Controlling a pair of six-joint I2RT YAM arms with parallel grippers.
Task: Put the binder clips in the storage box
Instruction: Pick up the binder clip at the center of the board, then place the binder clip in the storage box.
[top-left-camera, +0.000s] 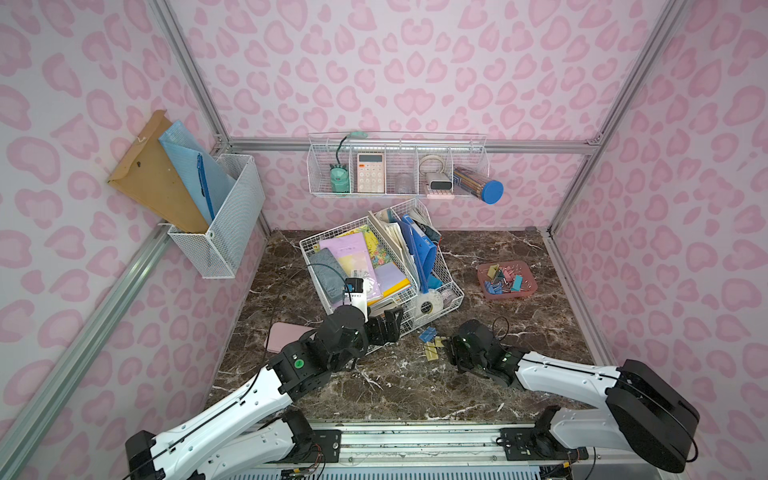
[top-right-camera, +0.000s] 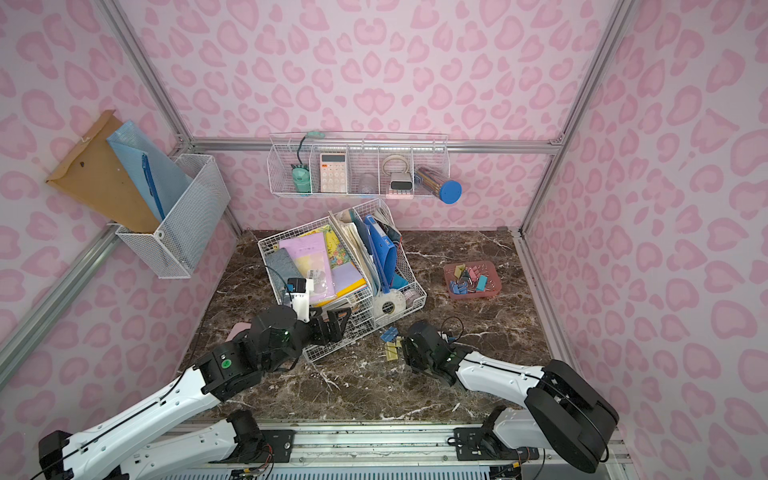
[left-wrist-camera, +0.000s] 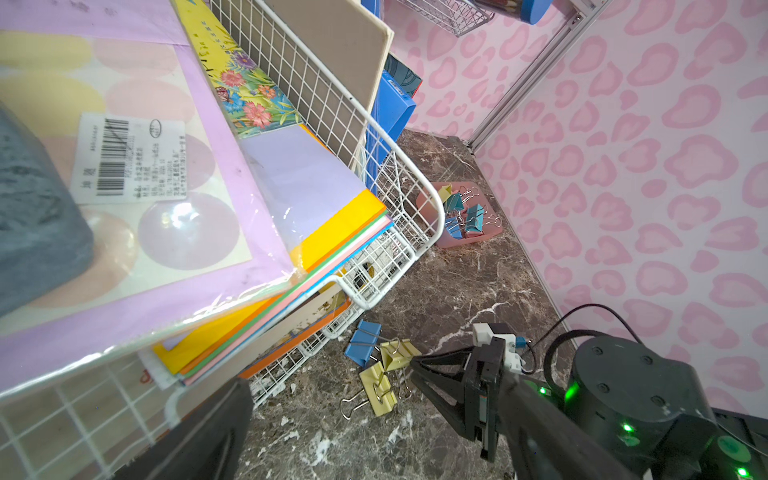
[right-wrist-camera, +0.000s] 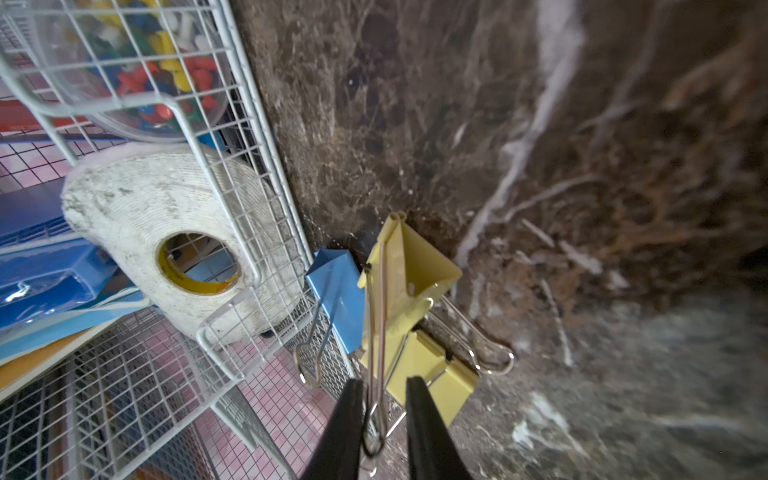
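The dusty-pink storage box (top-left-camera: 530, 287) (top-right-camera: 493, 287) (left-wrist-camera: 469, 239) sits at the back right of the marble table with several binder clips in it. Three more clips lie near the organiser's front corner: a blue one (top-left-camera: 427, 333) (right-wrist-camera: 338, 291) and two yellow ones (left-wrist-camera: 380, 388) (right-wrist-camera: 411, 270). My right gripper (top-left-camera: 446, 345) (right-wrist-camera: 384, 415) stands narrowly open around the wire handle of the tilted yellow clip, with a small gap on one side. My left gripper (top-left-camera: 384, 328) (left-wrist-camera: 374, 449) is wide open and holds nothing, beside the organiser's front.
A white wire desk organiser (top-left-camera: 374, 270) full of papers, folders and a tape roll (top-left-camera: 428, 305) fills the table's middle, right behind the loose clips. A pale pink case (top-left-camera: 286, 334) lies at the left under my left arm. Wire baskets (top-left-camera: 399, 166) hang on the walls.
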